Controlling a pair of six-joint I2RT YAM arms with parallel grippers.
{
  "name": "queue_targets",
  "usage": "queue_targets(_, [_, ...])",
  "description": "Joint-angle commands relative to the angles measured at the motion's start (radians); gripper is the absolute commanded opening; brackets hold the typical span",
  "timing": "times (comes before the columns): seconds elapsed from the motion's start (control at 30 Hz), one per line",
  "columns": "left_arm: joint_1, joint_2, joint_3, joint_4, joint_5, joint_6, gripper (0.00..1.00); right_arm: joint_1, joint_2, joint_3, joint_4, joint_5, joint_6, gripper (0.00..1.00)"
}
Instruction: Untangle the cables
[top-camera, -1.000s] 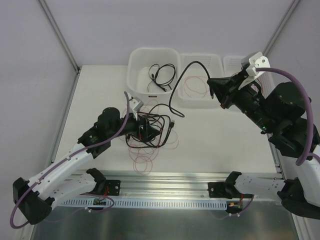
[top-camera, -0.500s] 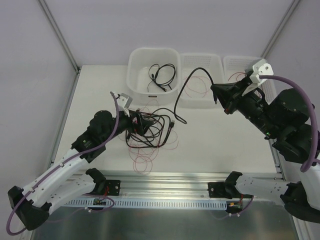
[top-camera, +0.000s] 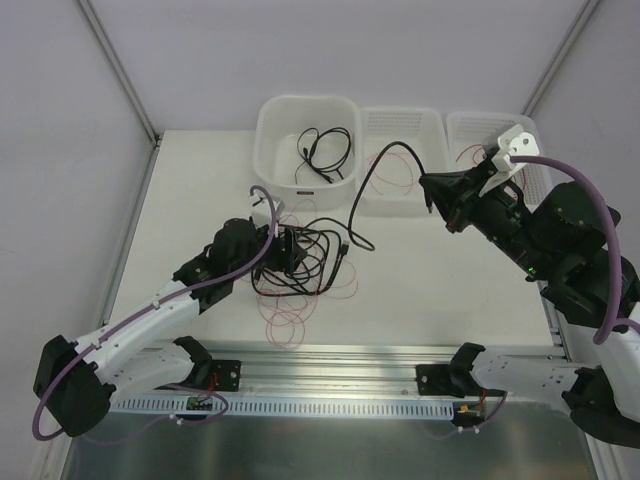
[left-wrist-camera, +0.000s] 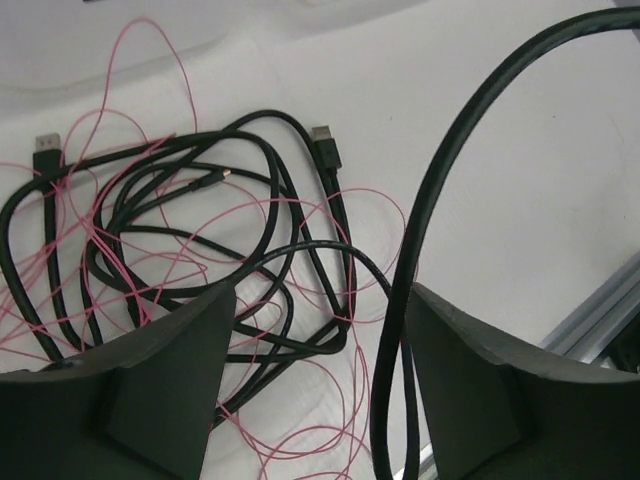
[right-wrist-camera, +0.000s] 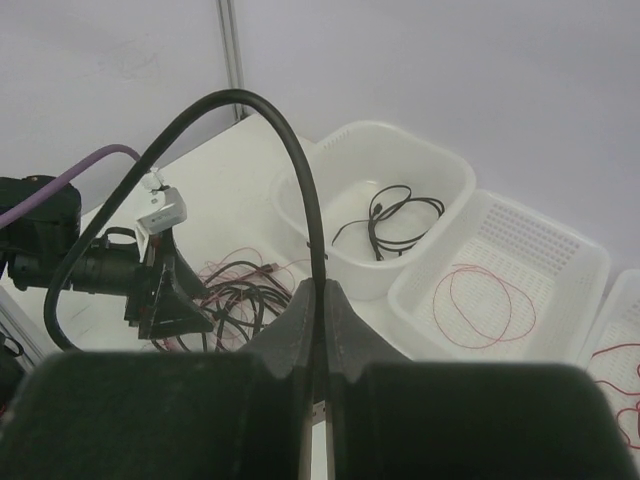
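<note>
A tangle of black cables and thin red wires lies on the white table left of centre. My left gripper is open right over it; in the left wrist view the cables lie between and beyond its fingers. My right gripper is shut on one thick black cable, held up above the table; the cable arcs up from the jaws and down to the pile. The right wrist view shows the cable pinched between the fingers.
A white tub at the back holds a loose black cable. A perforated white tray beside it holds red wire loops. A second tray at far right holds red wire. An aluminium rail runs along the near edge.
My left gripper has dropped closer to the tangle. My right gripper keeps its hold on the black cable and has barely moved; the cable's hanging loop has swung slightly.
</note>
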Motion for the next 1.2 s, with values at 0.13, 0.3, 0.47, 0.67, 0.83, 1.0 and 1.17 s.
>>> queue_targets(0.13, [-0.011,0.006,0.074,0.028,0.061,-0.004,0.00,0.001,-0.042,-0.097,0.027,0.036,0.011,0.01])
queue_targets(0.3, [-0.011,-0.046,0.312,-0.033,0.108,0.046,0.00,0.001,-0.036,-0.264,0.018,0.031,0.080,0.04])
queue_targets(0.47, [-0.011,0.024,0.598,-0.108,0.193,0.063,0.00,0.001,0.019,-0.441,0.053,-0.012,0.146,0.42])
queue_targets(0.67, [-0.010,0.141,0.945,-0.139,0.296,0.009,0.00,0.003,0.060,-0.485,0.093,-0.084,0.160,0.72])
queue_targets(0.83, [-0.010,0.233,1.157,-0.137,0.326,-0.015,0.00,0.003,0.010,-0.497,0.137,-0.151,0.126,0.80])
queue_targets(1.0, [-0.010,0.307,1.269,-0.137,0.308,-0.015,0.00,0.004,-0.058,-0.548,0.251,-0.314,0.122,0.87])
queue_targets(1.17, [-0.010,0.342,1.301,-0.136,0.280,-0.038,0.00,0.008,-0.027,-0.654,0.450,-0.417,0.178,0.88])
